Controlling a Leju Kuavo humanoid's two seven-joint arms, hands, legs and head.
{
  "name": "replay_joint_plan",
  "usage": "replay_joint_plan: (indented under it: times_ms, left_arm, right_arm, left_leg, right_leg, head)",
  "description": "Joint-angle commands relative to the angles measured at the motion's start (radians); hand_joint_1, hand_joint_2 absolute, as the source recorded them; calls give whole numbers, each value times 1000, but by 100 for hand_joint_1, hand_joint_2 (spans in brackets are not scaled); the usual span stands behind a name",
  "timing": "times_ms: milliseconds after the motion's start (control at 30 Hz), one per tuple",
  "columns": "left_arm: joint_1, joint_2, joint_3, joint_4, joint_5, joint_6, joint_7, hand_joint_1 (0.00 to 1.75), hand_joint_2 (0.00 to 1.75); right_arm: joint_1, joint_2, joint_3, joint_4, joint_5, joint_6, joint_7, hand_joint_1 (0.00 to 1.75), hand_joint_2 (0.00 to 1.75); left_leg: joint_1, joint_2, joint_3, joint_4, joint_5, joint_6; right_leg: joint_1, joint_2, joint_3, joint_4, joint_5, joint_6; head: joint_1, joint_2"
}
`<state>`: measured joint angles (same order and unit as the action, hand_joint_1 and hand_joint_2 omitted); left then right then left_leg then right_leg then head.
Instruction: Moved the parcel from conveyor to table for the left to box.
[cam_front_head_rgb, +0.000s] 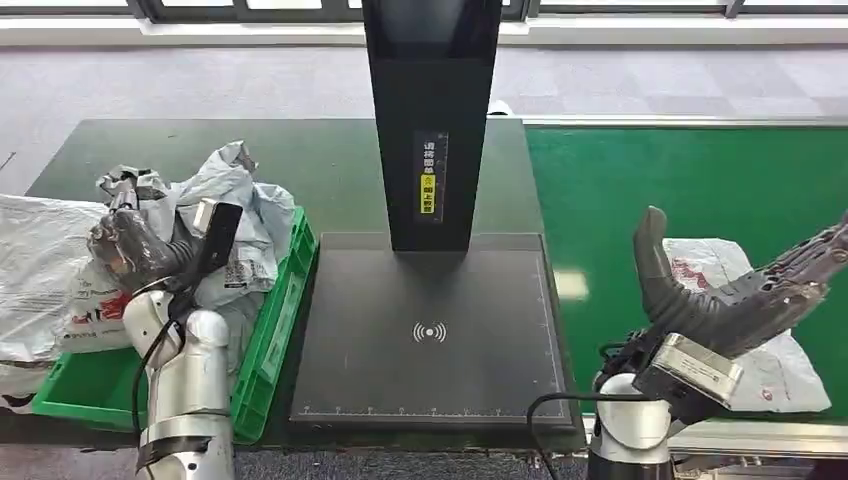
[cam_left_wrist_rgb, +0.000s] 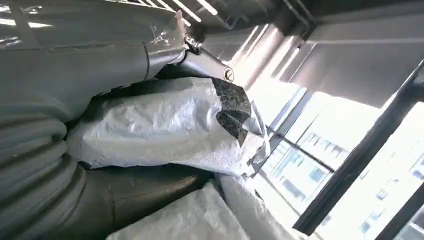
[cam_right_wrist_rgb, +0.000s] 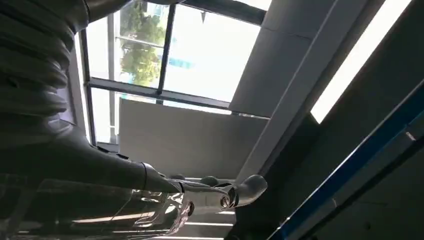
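The dark surface (cam_front_head_rgb: 300, 160) carries a black scanning pad (cam_front_head_rgb: 430, 340) with an upright black post (cam_front_head_rgb: 432, 120) at the middle of its back edge; the green conveyor (cam_front_head_rgb: 690, 190) adjoins it on the robot's right, and a green box (cam_front_head_rgb: 275, 340) stands at the surface's left edge, just beside the pad. A large white poly bag (cam_front_head_rgb: 35, 260) lies outside the box on its far left side. Two soft mailers concern the task. The first, a white parcel (cam_front_head_rgb: 775, 370) with red print, lies flat on the conveyor belt near its front edge; the right hand (cam_front_head_rgb: 740, 295) is raised above it, palm turned upward, thumb standing up and fingers extended toward the right, apart and holding nothing, and whether it touches the film cannot be told. The second, a crumpled grey parcel (cam_front_head_rgb: 225, 200), is held over the box by the left hand (cam_front_head_rgb: 130, 245), whose fingers are closed around a bunched fold; in the left wrist view the wrinkled film (cam_left_wrist_rgb: 165, 125) is seen pressed between thumb and fingers. Both parcels appear to be thin plastic bags: probably light, limp, and slippery, deforming freely and sagging from any hold. A grasp that gathers a thick fold, or spans the filled middle rather than a loose corner, is judged the more secure; a hold on an empty edge would likely let the contents swing or the film slip.
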<state>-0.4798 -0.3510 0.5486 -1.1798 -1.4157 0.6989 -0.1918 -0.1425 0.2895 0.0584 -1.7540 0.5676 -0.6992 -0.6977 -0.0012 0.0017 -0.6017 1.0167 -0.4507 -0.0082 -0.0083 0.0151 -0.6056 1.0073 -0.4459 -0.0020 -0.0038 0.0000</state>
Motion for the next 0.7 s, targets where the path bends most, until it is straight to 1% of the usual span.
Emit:
replay_joint_plan:
  times_ms: [33,67,100,133,233,567,600,700]
  left_arm:
    - [-68,34,80,207,-21,-1,40,175,175]
    - [-66,37,77,214,-24,-1,51,175,175]
    - [-66,37,77,214,-24,-1,51,175,175]
    - [-66,37,77,214,-24,-1,51,175,175]
    - [-66,37,77,214,-24,-1,51,175,175]
    - [-68,40,75,225,-29,-1,60,175,175]
    - [-69,41,79,225,-33,-1,77,0,175]
    - [-56,26,94,193,46,-1,29,0,175]
  right_arm:
    - [108,60,-37,3,-2,1,0,0,175]
    - [107,60,-36,5,-2,1,0,0,175]
    - [107,60,-36,5,-2,1,0,0,175]
    - [107,60,-36,5,-2,1,0,0,175]
    - [107,60,-36,5,-2,1,0,0,175]
    - [106,60,-36,6,-2,1,0,0,175]
    - [106,60,-36,8,-2,1,0,0,175]
    - [101,60,-36,15,-1,1,1,0,175]
  left_leg:
    - [1,-3,4,-2,0,-1]
    - [1,-4,6,-4,0,-1]
    - [0,-3,3,-2,0,0]
    - [1,-4,5,-3,0,-1]
    - [0,-3,3,-2,0,-1]
    - [1,-4,4,-3,0,-1]
    - [1,-4,5,-3,0,-1]
    - [1,-3,4,-2,0,-1]
  right_leg:
    - [1,-4,5,-2,-1,0]
    - [1,-5,7,-4,-1,-1]
    - [1,-3,3,-2,-1,0]
    - [1,-5,6,-3,-1,-1]
    - [1,-3,3,-2,-1,0]
    - [1,-5,5,-3,-1,0]
    - [2,-6,6,-3,-2,0]
    - [1,-4,5,-3,-1,0]
  head:
    - [0,0]
    - [0,0]
    - [0,0]
    - [0,0]
    - [0,0]
    - [0,0]
    - [0,0]
    - [0,0]
